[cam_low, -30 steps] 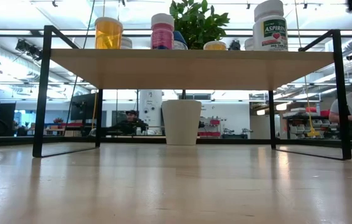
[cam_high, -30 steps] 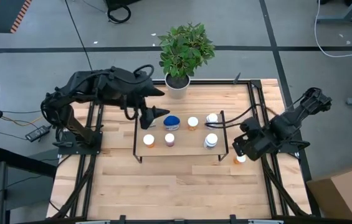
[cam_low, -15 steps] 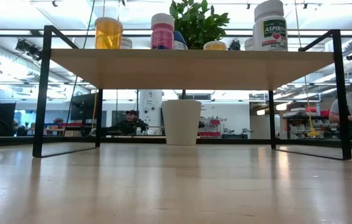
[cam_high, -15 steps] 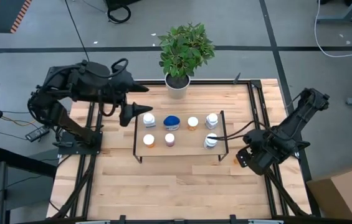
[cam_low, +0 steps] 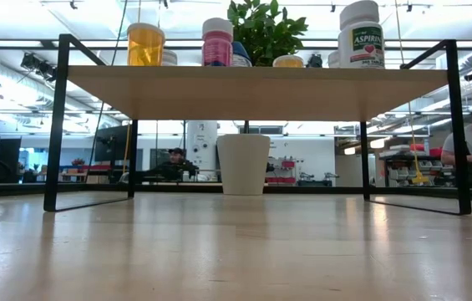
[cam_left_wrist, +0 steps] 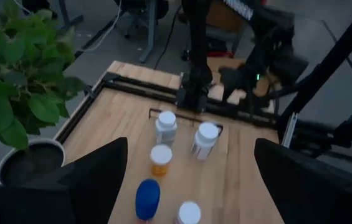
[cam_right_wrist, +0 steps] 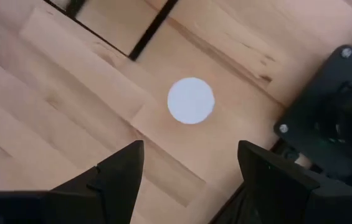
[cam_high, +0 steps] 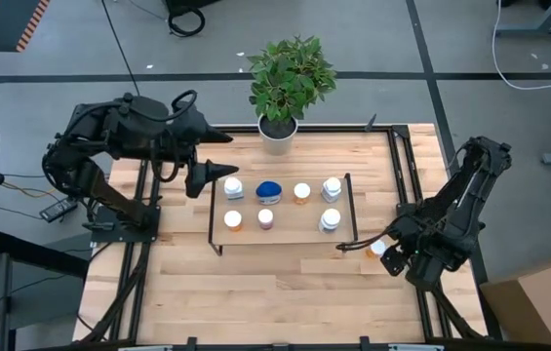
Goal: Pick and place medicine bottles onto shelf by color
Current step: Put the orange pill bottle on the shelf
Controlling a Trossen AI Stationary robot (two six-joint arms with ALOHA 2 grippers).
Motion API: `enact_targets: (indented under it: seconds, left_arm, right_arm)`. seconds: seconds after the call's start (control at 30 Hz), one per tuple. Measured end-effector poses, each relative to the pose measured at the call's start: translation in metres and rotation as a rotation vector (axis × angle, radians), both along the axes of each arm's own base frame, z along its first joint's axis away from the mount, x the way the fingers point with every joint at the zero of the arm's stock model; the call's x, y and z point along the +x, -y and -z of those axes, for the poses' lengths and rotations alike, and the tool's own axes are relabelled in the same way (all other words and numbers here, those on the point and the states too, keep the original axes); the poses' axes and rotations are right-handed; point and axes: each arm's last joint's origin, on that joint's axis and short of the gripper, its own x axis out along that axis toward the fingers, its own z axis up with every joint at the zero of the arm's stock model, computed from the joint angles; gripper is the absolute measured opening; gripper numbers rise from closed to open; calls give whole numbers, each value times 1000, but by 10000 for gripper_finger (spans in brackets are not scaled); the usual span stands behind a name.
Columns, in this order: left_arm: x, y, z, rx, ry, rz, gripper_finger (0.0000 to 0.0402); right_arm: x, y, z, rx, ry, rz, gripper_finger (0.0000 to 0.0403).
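Now seven medicine bottles sit on the shelf (cam_high: 285, 232) and one waits on the bench (cam_high: 255, 292).
Up front on the shelf, the white bottle (cam_low: 362, 35) reads "ASPIRIN" above a red heart; beside it stand the pink-labelled bottle (cam_low: 217, 42) and the amber bottle (cam_low: 145, 43), their print too small to read; the blue oval bottle (cam_high: 269, 188) lies in the back row; right pincer (cam_high: 353, 246) hangs fingers apart over the white-capped bottle (cam_right_wrist: 190, 100) just off the shelf's right end; left pincer (cam_high: 224, 170) hovers by the shelf's left rear corner, fingers spread wide.
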Motion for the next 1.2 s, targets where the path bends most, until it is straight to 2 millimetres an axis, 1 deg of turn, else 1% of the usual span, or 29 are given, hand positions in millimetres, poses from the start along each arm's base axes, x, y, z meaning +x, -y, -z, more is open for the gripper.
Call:
enact_targets:
  seconds: [0.2,0.33,0.43,0.5,0.73,0.83,0.9,1.0,1.13,1.2]
  left_arm:
    - [3,0,-5,-25,65,-15,355]
    - [3,0,-5,-46,69,-24,355]
    - [3,0,-5,-69,73,-33,355]
    - [3,0,-5,-74,74,-35,355]
    - [3,0,-5,-93,77,-44,355]
    - [3,0,-5,-115,77,-53,355]
    - [3,0,-4,-115,69,-54,355]
    - [3,0,-4,-114,66,-54,355]
    - [3,-1,-4,-95,63,-49,355]
    - [3,-1,-4,-87,61,-45,355]
  right_arm:
    - [1,-3,25,32,14,31,266]
    - [1,-2,42,83,-17,132,266]
    - [0,-3,48,114,-22,211,266]
    - [1,-3,48,131,-19,254,266]
    - [9,0,47,158,-10,306,266]
    - [11,-1,41,172,18,309,266]
    - [13,-1,31,180,67,309,266]
    - [13,0,21,150,88,309,266]
    - [10,4,22,101,74,301,266]
    - [10,4,23,67,81,216,266]
